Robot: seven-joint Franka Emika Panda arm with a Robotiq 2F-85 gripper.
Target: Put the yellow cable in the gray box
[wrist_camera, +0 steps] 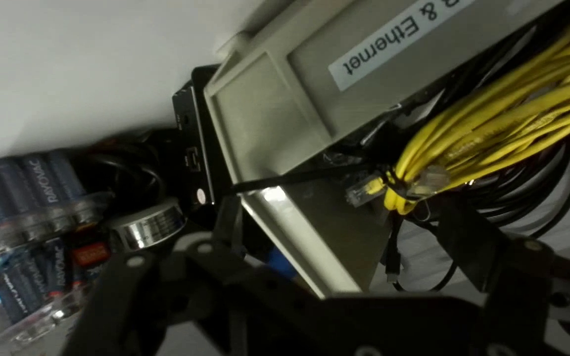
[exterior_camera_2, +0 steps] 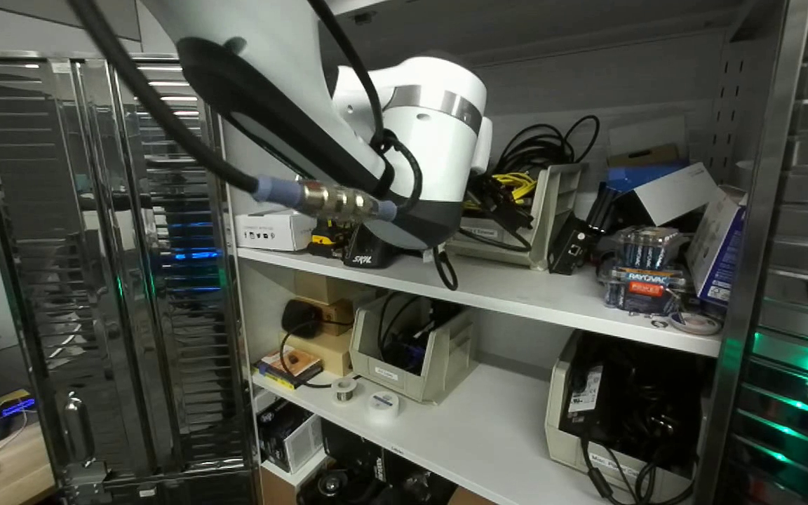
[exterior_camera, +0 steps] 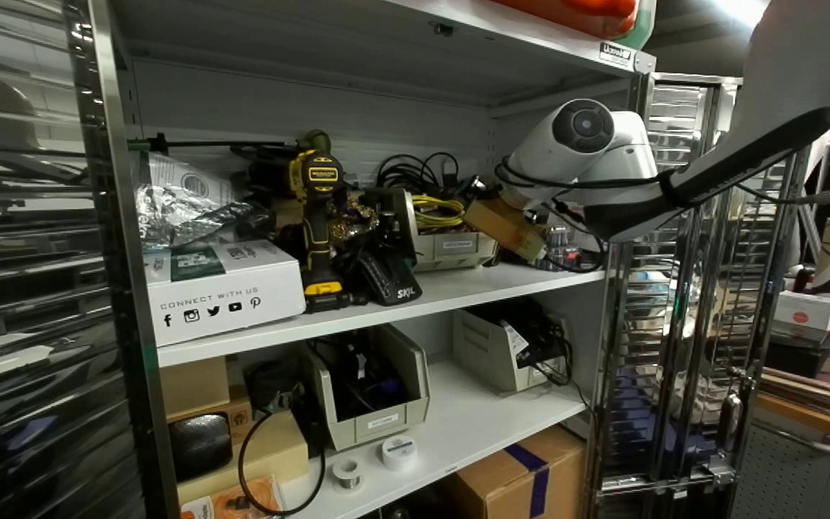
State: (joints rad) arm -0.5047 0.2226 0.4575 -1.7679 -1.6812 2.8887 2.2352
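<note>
Left of the gray box (exterior_camera: 433,252), in an exterior view, a yellow-and-black tool (exterior_camera: 320,223) and a SKIL tool (exterior_camera: 390,277) crowd the shelf (exterior_camera: 458,282); the yellow cable (exterior_camera: 440,218) sits in the box, showing above its front edge. In an exterior view, the arm (exterior_camera_2: 439,147) hides the box's left part, bare shelf runs before it, and a black device (exterior_camera_2: 565,245) stands just right. The wrist view shows the gripper (wrist_camera: 343,217), fingers (wrist_camera: 470,242) spread wide, gripping nothing, and the cable's tied end just inside the box's side wall.
</note>
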